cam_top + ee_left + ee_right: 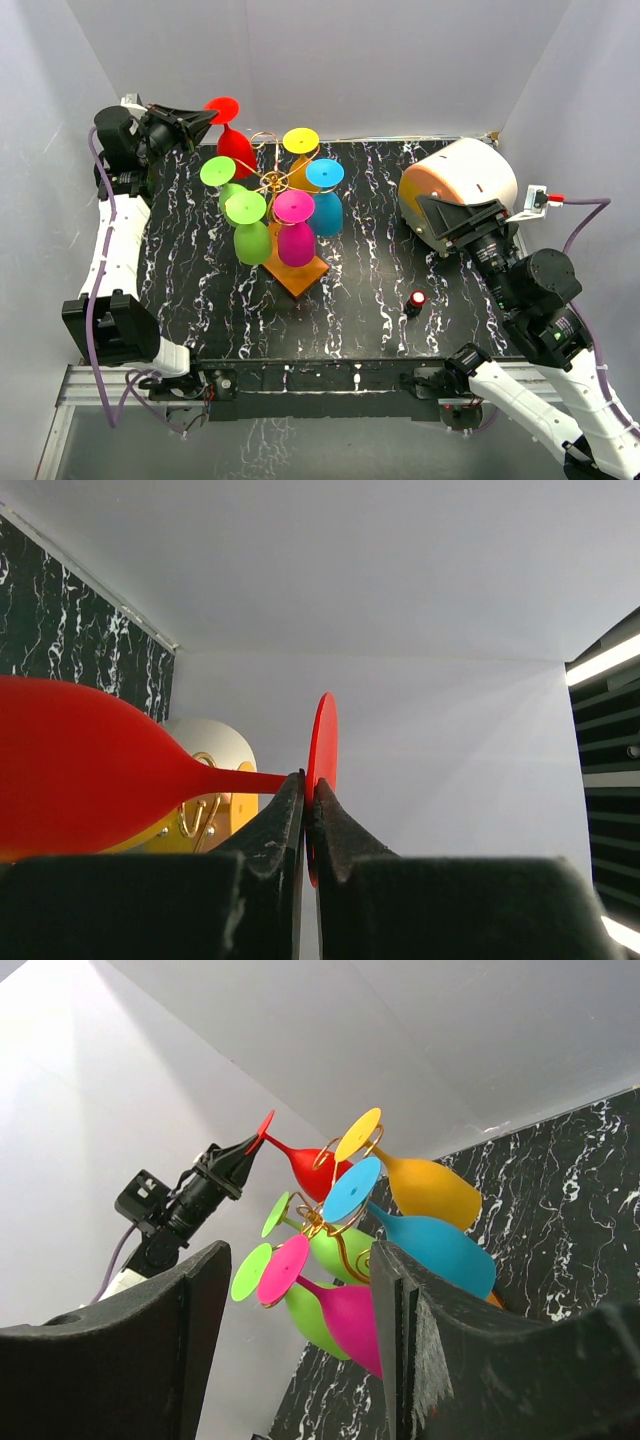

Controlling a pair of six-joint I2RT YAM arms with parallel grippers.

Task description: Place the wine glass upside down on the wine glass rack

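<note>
The red wine glass [237,150] is tilted, foot up and to the left, beside the back-left arm of the wine glass rack [270,181]. My left gripper [205,118] is shut on the rim of its round foot [322,738]; the bowl [80,765] shows left of the fingers. The gold wire rack stands on an orange-brown base [303,275] and holds yellow, blue and pink glasses and two green ones upside down. My right gripper [440,225] is open and empty at the right. It faces the rack [335,1228] and the red glass [312,1168].
A white and orange rounded object [462,182] sits at the back right, close behind my right gripper. A small red and black object [416,300] lies on the black marbled table [380,300]. White walls close in the left, back and right.
</note>
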